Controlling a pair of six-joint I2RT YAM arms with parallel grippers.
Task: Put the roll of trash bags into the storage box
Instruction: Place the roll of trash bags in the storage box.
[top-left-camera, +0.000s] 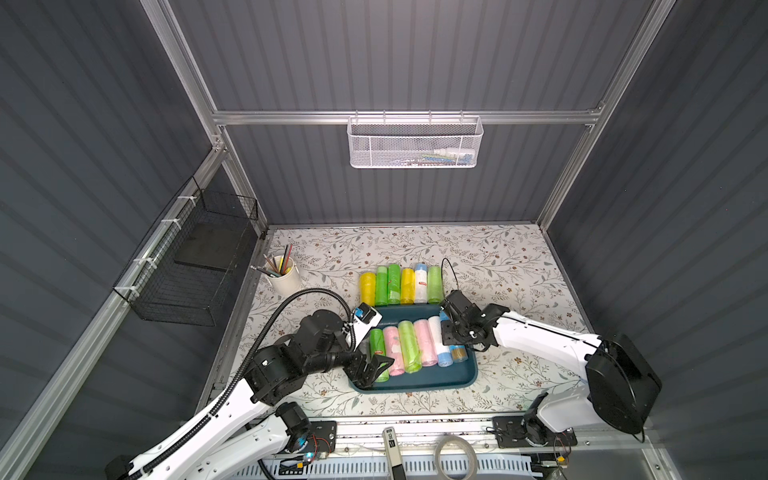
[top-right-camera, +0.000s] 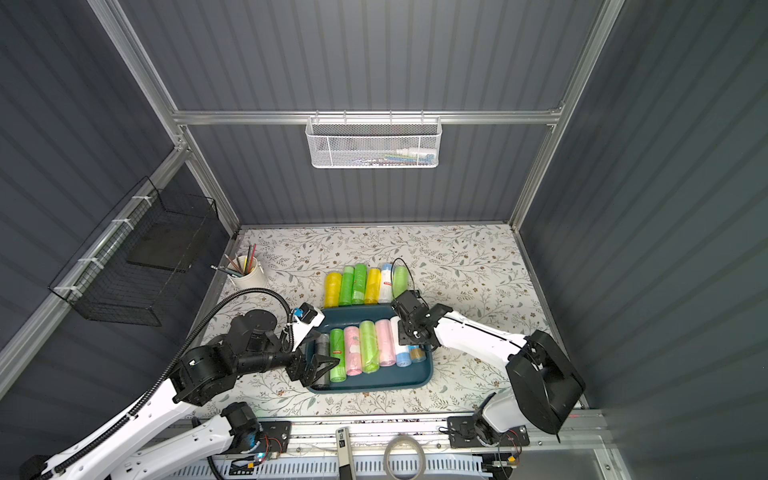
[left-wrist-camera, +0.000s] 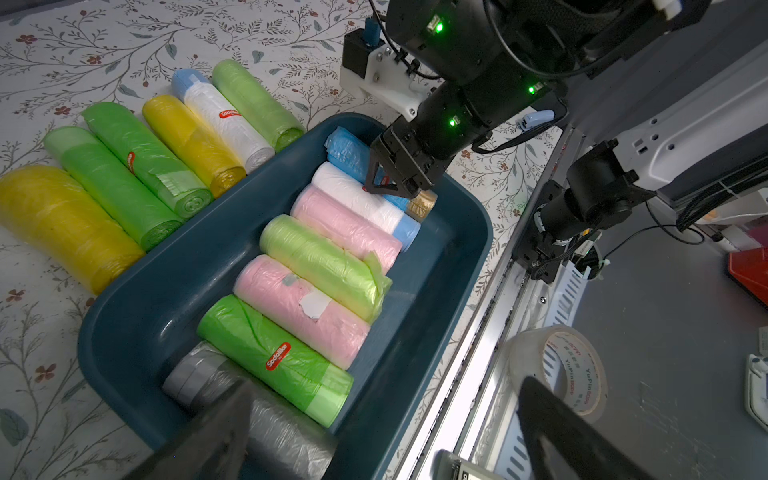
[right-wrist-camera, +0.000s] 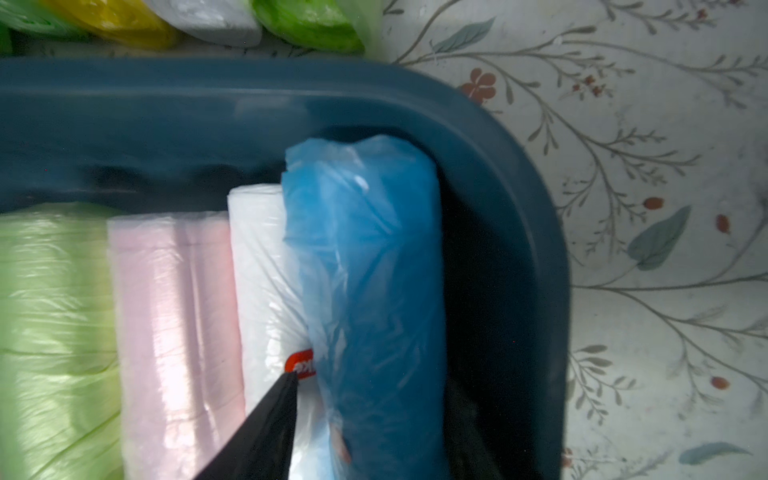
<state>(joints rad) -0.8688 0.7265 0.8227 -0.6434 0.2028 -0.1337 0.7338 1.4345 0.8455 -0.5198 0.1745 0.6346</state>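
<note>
in a top view the left fingers (top-left-camera: 376, 362) stand wide apart and empty, with the rim of the storage box (top-left-camera: 415, 384) just under them. in the left wrist view a grey roll (left-wrist-camera: 199, 374) lies under them, with bare box floor beside it. the right fingers (left-wrist-camera: 386, 183) straddle the blue roll (left-wrist-camera: 347, 149). in the right wrist view they are slightly parted, with a gap on one side. the roll lies in the box, its far end against the corner rim, bare desk (right-wrist-camera: 665, 166) beyond.

surface: floral-print table (top-left-camera: 498, 257) | on it: storage box (top-left-camera: 436, 377), row of six trash-bag rolls (top-left-camera: 401, 284), pencil cup (top-left-camera: 286, 279)
</note>
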